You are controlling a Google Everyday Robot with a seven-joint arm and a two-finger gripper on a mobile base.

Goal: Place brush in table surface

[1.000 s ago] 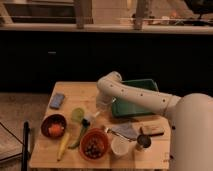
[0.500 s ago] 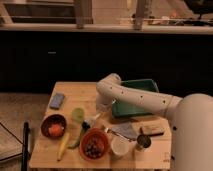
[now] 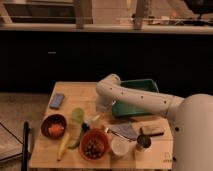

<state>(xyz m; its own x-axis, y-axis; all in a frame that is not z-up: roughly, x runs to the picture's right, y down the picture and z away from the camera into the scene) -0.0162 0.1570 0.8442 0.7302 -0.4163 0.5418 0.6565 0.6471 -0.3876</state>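
the pincer [image 3: 100, 110] hangs low over the wooden table [image 3: 75, 92], just left of the green bin [image 3: 137, 95]. i can't tell whether it's open or closed. a green cup [image 3: 77, 115] stands further left of the bin.

Dim warm light, darkness behind, tool [image 3: 101, 111] shadowed above table [image 3: 70, 92]
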